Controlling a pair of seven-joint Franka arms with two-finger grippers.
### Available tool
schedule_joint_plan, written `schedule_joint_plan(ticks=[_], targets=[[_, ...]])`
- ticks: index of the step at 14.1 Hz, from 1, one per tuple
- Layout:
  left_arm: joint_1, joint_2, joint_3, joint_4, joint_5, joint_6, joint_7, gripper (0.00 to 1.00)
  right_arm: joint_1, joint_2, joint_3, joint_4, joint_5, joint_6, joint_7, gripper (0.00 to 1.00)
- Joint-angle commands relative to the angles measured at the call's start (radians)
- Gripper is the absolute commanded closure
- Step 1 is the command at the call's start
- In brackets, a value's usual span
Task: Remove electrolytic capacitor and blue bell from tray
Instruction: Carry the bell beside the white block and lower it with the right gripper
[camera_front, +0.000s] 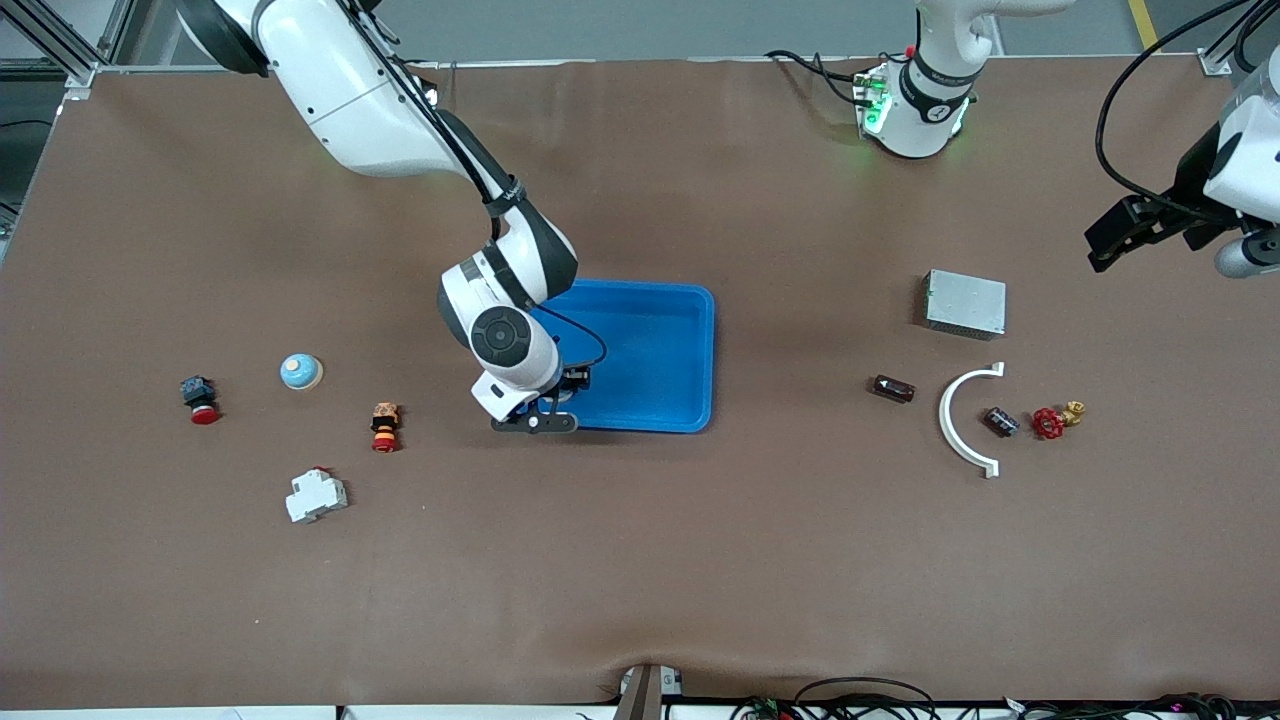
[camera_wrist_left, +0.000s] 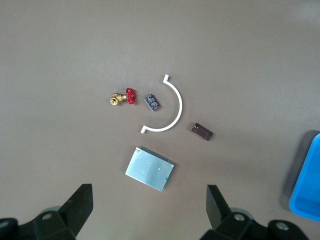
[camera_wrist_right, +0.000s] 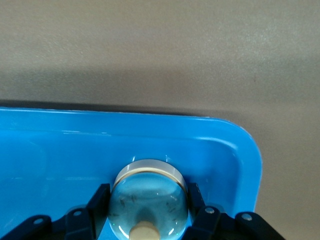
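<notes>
My right gripper (camera_front: 560, 392) is low in the blue tray (camera_front: 704, 330), at the corner nearest the front camera and the right arm's end. In the right wrist view it (camera_wrist_right: 148, 196) is shut on a pale blue domed bell (camera_wrist_right: 149, 207) with a beige knob, inside the tray (camera_wrist_right: 240, 137). The capacitor (camera_front: 1000, 421), a small dark cylinder with light markings, lies on the table inside a white arc. It also shows in the left wrist view (camera_wrist_left: 152, 102). My left gripper (camera_front: 1140, 230) is open and empty, high over the left arm's end of the table (camera_wrist_left: 149, 196).
A metal box (camera_front: 965, 302), a white arc (camera_front: 962, 420), a red-handled brass valve (camera_front: 1056, 419) and a dark brown part (camera_front: 893, 388) lie near the capacitor. Toward the right arm's end lie another pale blue bell (camera_front: 300, 372), two red push buttons (camera_front: 200, 399) (camera_front: 385, 427) and a white breaker (camera_front: 316, 495).
</notes>
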Motion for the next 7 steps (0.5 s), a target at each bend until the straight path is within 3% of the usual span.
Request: schedule_joint_plan(ticks=[1,7], targets=[[-0.005,-0.032,-0.003,-0.045,-0.025,0.022,0.022,0.0,-0.01,-0.058,-0.001,0.028,-0.018,-0.087,-0.051,0.88],[-0.004,-0.041,-0.03,-0.074,-0.025,0.022,0.042,0.0,-0.163,-0.109,-0.006,0.313,-0.024,-0.495,-0.387,0.89]])
